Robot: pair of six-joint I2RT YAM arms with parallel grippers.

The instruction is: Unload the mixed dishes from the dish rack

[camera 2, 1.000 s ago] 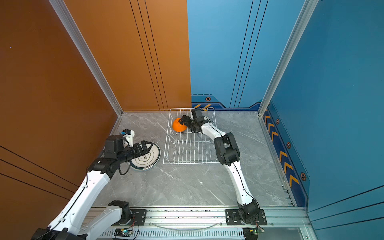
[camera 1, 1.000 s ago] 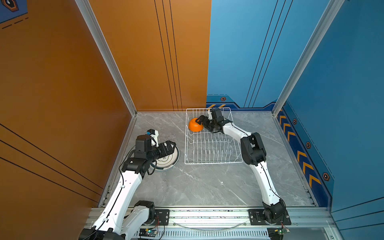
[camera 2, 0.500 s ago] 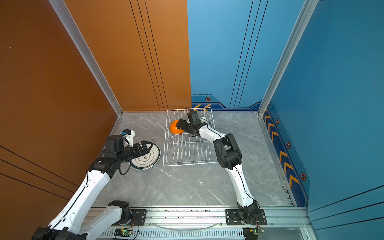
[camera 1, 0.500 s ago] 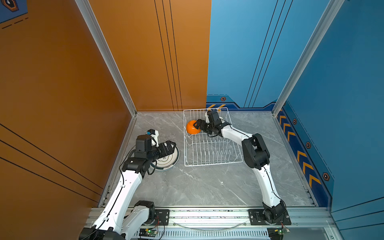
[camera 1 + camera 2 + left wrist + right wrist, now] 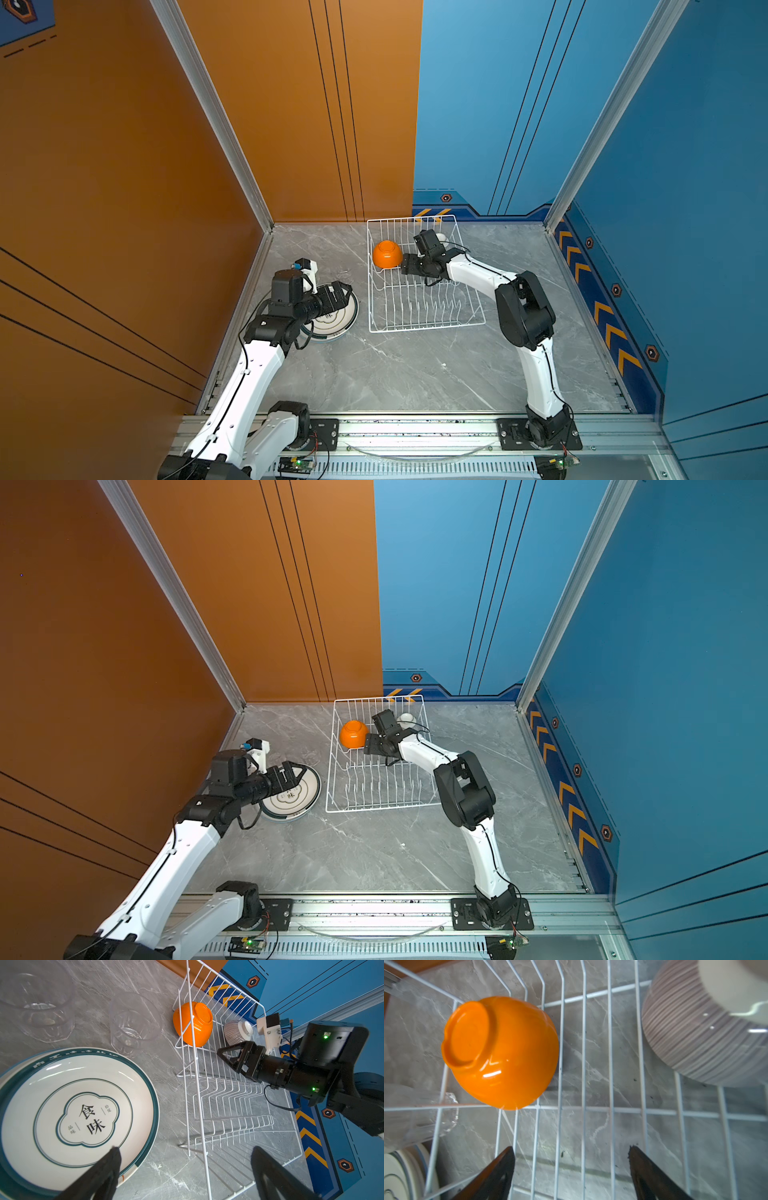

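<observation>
Poised w/ right gripper (image 5: 571,1148) spread & empty short of upturned orange bowl (image 5: 500,1051) in far-left corner of dish rack (image 5: 428,327), left gripper (image 5: 185,1150) spread above plate (image 5: 41,1084): may slip off glossy dome, jam it vs. rack.

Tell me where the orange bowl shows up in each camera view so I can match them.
Top view: orange bowl in the far left corner of the dish rack.
Top view: bowl in that same corner.
Left wrist: bowl behind the rack's corner wires, beside the striped bowl.
Right wrist: bowl inside the rack, foot ring showing, striped bowl nearby.
Shared landmark: the rack's white wires, seen in all four.
</observation>
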